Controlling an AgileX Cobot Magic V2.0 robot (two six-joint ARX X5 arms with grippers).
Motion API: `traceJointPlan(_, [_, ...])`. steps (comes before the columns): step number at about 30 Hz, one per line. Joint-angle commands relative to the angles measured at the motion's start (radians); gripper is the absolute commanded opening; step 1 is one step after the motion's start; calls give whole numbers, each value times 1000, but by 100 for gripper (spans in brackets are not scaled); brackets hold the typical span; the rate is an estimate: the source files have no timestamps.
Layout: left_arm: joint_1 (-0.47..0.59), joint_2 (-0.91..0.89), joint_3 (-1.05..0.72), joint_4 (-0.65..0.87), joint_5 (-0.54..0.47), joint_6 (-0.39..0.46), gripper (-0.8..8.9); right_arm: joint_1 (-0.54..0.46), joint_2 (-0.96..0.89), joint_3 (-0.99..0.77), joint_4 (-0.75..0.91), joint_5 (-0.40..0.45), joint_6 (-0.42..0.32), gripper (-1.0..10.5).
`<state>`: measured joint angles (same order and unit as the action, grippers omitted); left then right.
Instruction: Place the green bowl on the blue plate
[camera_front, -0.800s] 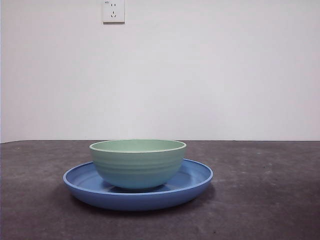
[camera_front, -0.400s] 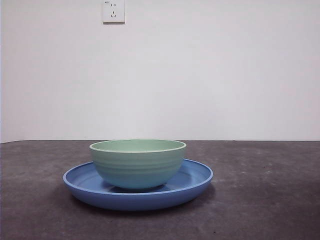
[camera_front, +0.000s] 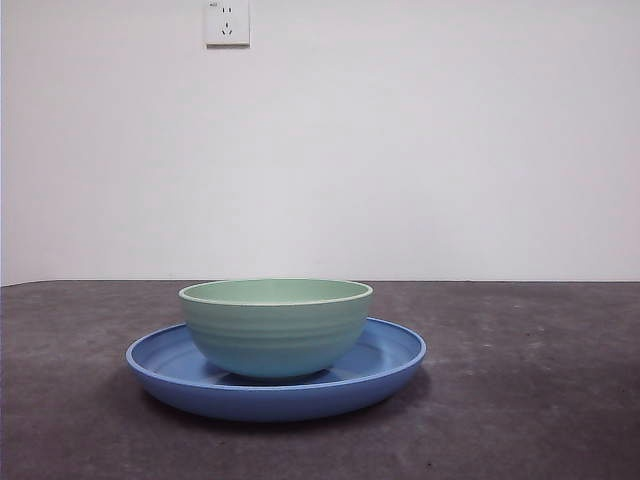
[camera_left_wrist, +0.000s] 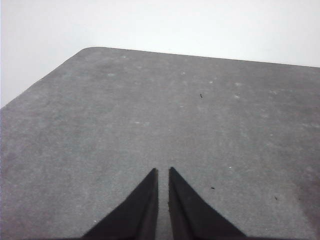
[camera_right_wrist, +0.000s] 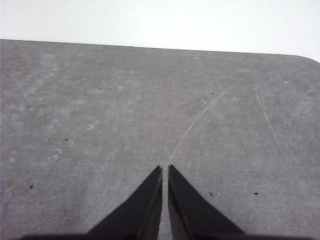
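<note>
Where the grey table (camera_front: 520, 400) is seen, one round ridged green bowl (camera_front: 275, 328) is set upright on one smooth blue plate (camera_front: 385, 365). Left gripper (camera_left_wrist: 163, 172) and right gripper (camera_right_wrist: 165, 170) are both clenched, with nothing held.

Low level front camera near the table (camera_front: 520, 400); both wrist cameras angled down over its bare top.

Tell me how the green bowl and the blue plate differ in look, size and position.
The green bowl is pale mint with faint ridges around its outside; the blue plate is medium blue and smooth. The green bowl is deep and narrower; the blue plate is shallow and clearly wider. The green bowl sits upright on the blue plate, which rests on the dark table. Both are round with a lighter rim, and neither is held.
</note>
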<state>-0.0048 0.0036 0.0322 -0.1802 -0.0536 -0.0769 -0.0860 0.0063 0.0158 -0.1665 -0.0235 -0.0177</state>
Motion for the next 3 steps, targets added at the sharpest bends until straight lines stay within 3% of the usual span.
traceJointPlan(1, [1,0,-21,-6,-3,-3,33,-2,-3,-5,13,-2,17,18])
traceJointPlan(3, [1,-1,-21,-6,-3,-3,33,-2,-3,-5,13,-2,17,18])
